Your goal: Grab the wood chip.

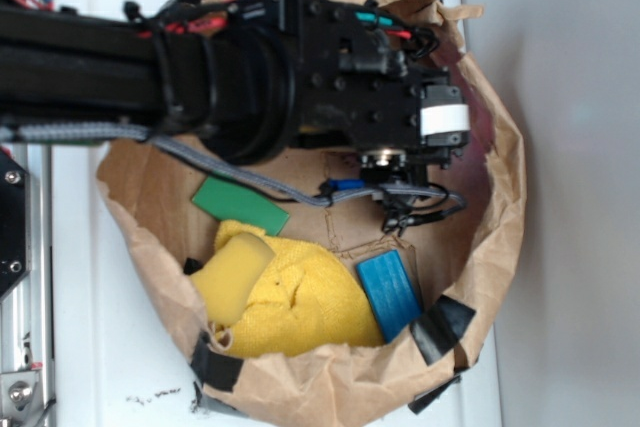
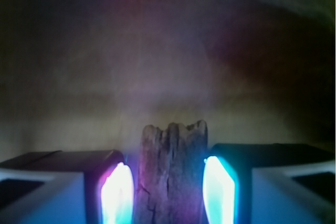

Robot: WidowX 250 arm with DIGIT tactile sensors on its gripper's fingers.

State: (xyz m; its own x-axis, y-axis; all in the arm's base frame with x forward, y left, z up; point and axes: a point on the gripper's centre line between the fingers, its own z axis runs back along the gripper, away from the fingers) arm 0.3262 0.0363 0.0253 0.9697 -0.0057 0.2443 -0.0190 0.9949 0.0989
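Observation:
In the wrist view the wood chip (image 2: pixel 170 171), a dark brown rough sliver with a jagged top end, stands between my two glowing pads. The left pad (image 2: pixel 118 195) and right pad (image 2: pixel 218 190) sit tight against its two sides. My gripper (image 2: pixel 169 187) is shut on the chip. In the exterior view the gripper (image 1: pixel 445 132) reaches into the far right side of a brown paper bag (image 1: pixel 505 197), and the arm hides the chip there.
In the bag lie a flat green block (image 1: pixel 240 205), a blue ridged block (image 1: pixel 388 292), a yellow sponge (image 1: pixel 232 277) and a yellow cloth (image 1: pixel 305 312). Black tape (image 1: pixel 440 329) patches the bag's rim. The bag wall is close to the gripper's right.

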